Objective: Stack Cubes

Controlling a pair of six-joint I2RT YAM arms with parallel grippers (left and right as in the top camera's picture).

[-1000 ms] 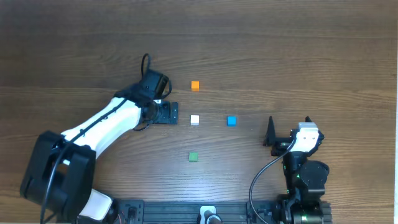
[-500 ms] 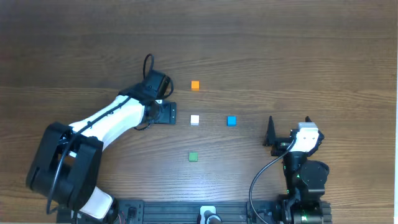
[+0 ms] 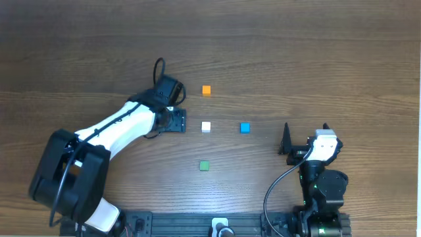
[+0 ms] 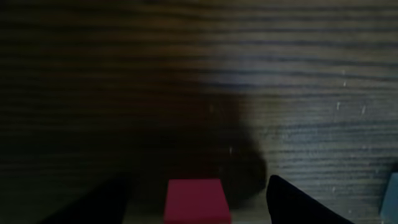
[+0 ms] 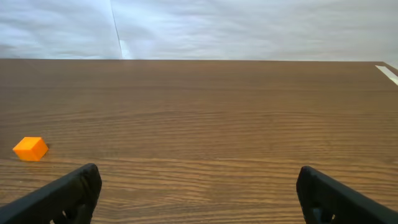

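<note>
The left hand (image 3: 179,121), at centre-left, is partly open and closing; a red cube (image 4: 196,200), cut off at the lower edge, is seen between its fingers, ungripped. White (image 3: 206,126), blue (image 3: 245,128), orange (image 3: 206,90) and green (image 3: 204,166) cubes are spread on the worktop (image 3: 316,59). The right hand (image 5: 199,186) is held open, empty.

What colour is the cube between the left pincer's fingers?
Red; the cube shows best in the left wrist view.

The left gripper (image 3: 183,120) is just beside the white cube (image 3: 206,126) on the wooden table (image 3: 329,52), with an orange cube (image 3: 206,90), a blue cube (image 3: 245,128) and a green cube (image 3: 204,166) nearby.
</note>
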